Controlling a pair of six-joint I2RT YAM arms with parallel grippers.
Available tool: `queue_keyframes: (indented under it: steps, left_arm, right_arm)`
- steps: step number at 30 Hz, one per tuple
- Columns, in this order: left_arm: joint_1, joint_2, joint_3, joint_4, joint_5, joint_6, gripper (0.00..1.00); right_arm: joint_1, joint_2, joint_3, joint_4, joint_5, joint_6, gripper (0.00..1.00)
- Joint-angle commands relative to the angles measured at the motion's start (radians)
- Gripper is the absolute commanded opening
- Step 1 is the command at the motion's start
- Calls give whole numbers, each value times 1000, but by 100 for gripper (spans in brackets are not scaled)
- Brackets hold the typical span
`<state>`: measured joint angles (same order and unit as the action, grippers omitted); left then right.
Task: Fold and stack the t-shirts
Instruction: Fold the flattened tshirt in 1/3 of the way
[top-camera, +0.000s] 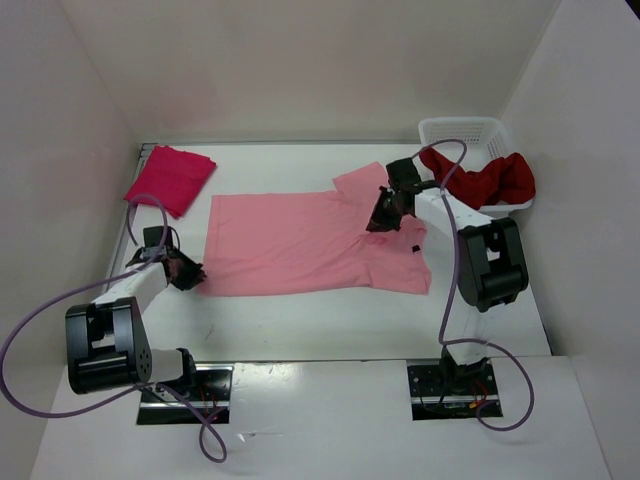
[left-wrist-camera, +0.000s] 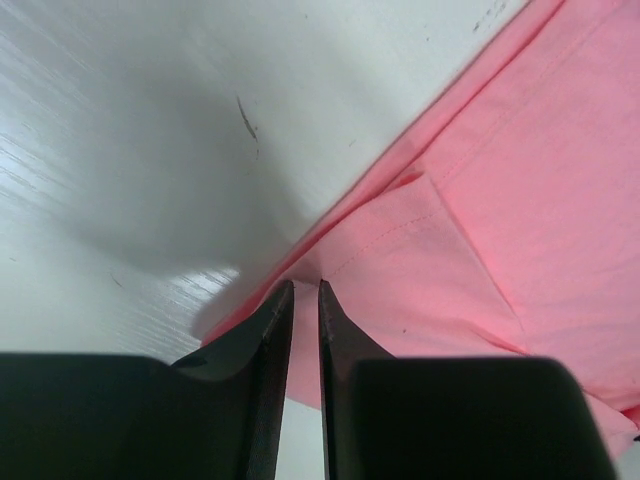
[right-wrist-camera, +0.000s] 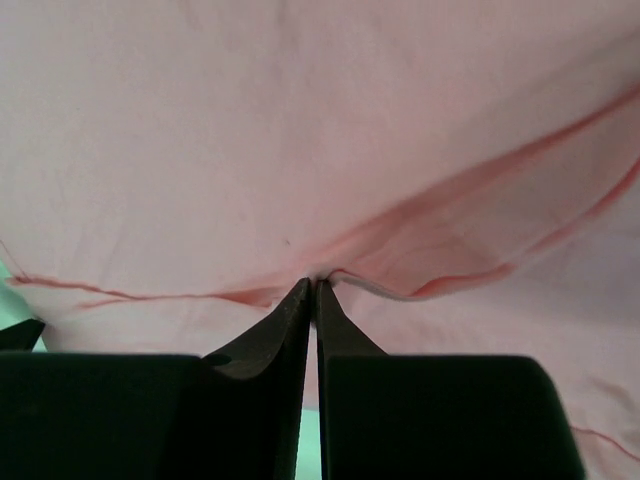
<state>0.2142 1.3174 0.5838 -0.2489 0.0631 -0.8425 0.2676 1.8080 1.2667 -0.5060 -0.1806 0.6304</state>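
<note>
The light pink t-shirt (top-camera: 300, 245) lies spread flat mid-table, its hem to the left and its sleeves to the right. At the near-left hem corner my left gripper (top-camera: 188, 272) has its jaws almost together, and the cloth (left-wrist-camera: 520, 200) creases in toward its tips (left-wrist-camera: 306, 285). My right gripper (top-camera: 385, 215) sits at the shirt's neck end, shut on a raised pinch of pink cloth (right-wrist-camera: 300, 130) at its tips (right-wrist-camera: 314, 282). A folded crimson-pink t-shirt (top-camera: 170, 178) rests at the back left. The dark red t-shirt (top-camera: 490, 180) hangs crumpled over the basket.
A white mesh basket (top-camera: 462, 130) stands at the back right corner, against the right wall. White walls close in the table on the left, back and right. Purple cables loop from both arm bases along the near edge.
</note>
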Motion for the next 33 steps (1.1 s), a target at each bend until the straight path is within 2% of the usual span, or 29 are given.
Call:
queue_keyframes:
  steps: [1,5,6,7,10,14,16,17,18,19,20,22,23,24,27,33]
  left_arm:
    - [8,-24,39,-15,-52,0,23]
    - [8,-55,79,-24,-62,9,23]
    - [8,-67,91,-35,-71,19,23]
    - [8,-67,112,-44,-71,19,23]
    - [8,-105,140,-65,-62,43,23]
    - [-13,-118,140,-66,-2,54,23]
    - [-82,-103,128,-66,36,54,23]
    - [-82,-90,128,-66,53,40,23]
    - [-128,-90,113,-56,67,30,23]
    - [-153,-75,103,-43,79,2,23]
    - [-176,-61,103,-29,92,-12,23]
    - [-239,-52,76,-7,92,-56,23]
    - [-257,-43,76,14,92,-67,23]
    - [-295,-34,76,14,92,-76,23]
    - [-335,32,76,37,112,-96,23]
    - [-335,107,45,44,120,-96,23]
  right_arm:
    - [31,63,72,4,-10,-15,9]
    - [58,160,175,4,-19,-15,9]
    - [71,160,189,4,-19,-15,12]
    - [82,174,213,15,-19,-15,25]
    - [82,183,236,6,-23,-15,45]
    - [82,74,168,6,-4,-15,50]
    - [82,-14,102,6,19,-15,52]
    - [82,-44,76,6,20,-15,52]
    - [82,-102,45,15,35,-15,50]
    - [82,-131,-31,24,55,12,44]
    - [82,-162,-76,40,69,29,25]
    - [82,-248,-220,66,108,90,9]
    - [82,-272,-266,81,109,112,4]
    - [72,-292,-345,107,109,130,1]
    - [71,-319,-438,130,142,189,0]
    - [62,-268,-475,130,211,235,1]
